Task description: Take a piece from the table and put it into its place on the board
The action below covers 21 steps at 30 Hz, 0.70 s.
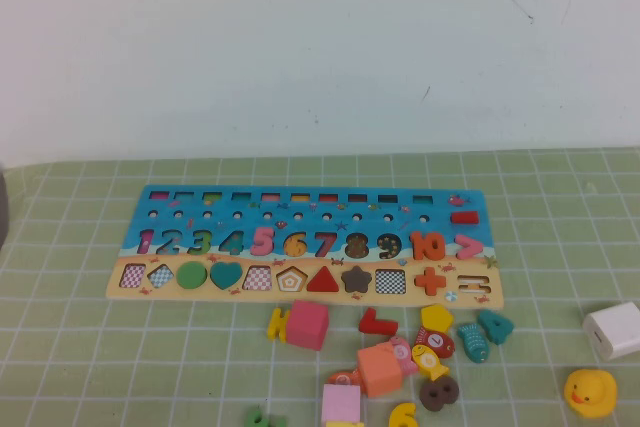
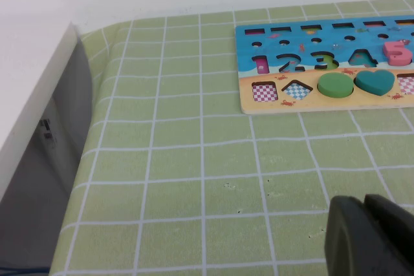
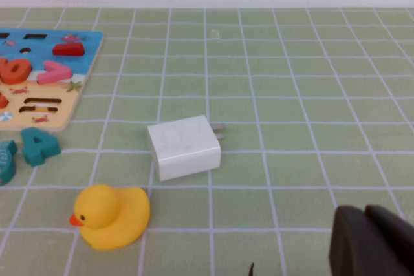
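Jaws closed, left gripper [image 2: 366, 240] near board [image 2: 304, 103], right gripper [image 3: 366, 242] by duck [image 3: 111, 215]

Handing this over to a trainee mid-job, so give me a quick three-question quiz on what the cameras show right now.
1. True or false: the yellow numeral 6 lies on the mat, off the board, at the near edge of the high view.
2. Which thing sits beside the rubber duck, on the right side of the table? A) white charger B) spoon C) red cup
3. Fill in: the left gripper, over bare mat short of the board's left end, and the right gripper, over the mat near the duck, both have their fingers ____ and hold nothing.

Key: 1 true; 2 A; 3 shut.
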Available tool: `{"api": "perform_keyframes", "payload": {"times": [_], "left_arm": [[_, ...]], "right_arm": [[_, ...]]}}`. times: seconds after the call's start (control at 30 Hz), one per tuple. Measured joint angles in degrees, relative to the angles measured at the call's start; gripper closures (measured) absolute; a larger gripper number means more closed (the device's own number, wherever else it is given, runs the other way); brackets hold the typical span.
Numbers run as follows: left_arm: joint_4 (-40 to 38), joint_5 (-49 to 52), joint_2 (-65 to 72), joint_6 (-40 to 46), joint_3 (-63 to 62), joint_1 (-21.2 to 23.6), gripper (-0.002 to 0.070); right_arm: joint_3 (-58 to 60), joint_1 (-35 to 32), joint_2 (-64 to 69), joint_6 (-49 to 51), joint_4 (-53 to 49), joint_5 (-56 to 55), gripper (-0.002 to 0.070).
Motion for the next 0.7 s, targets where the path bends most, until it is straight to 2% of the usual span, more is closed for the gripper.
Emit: {"api": "perform_keyframes", "payload": {"times": [0.37, 0.7], "left_arm": [[0.0, 0.0, 0.0, 0.0, 0.0, 0.0, 0.0676], [6.5, 0.0, 0.0, 0.0, 0.0, 0.0, 0.0676]], "right_arm": [[0.0, 0.0, 0.0, 0.0, 0.1, 0.0, 0.0678], [0.0, 0.0, 0.0, 0.0, 7.0, 0.0, 0.0678]]}}
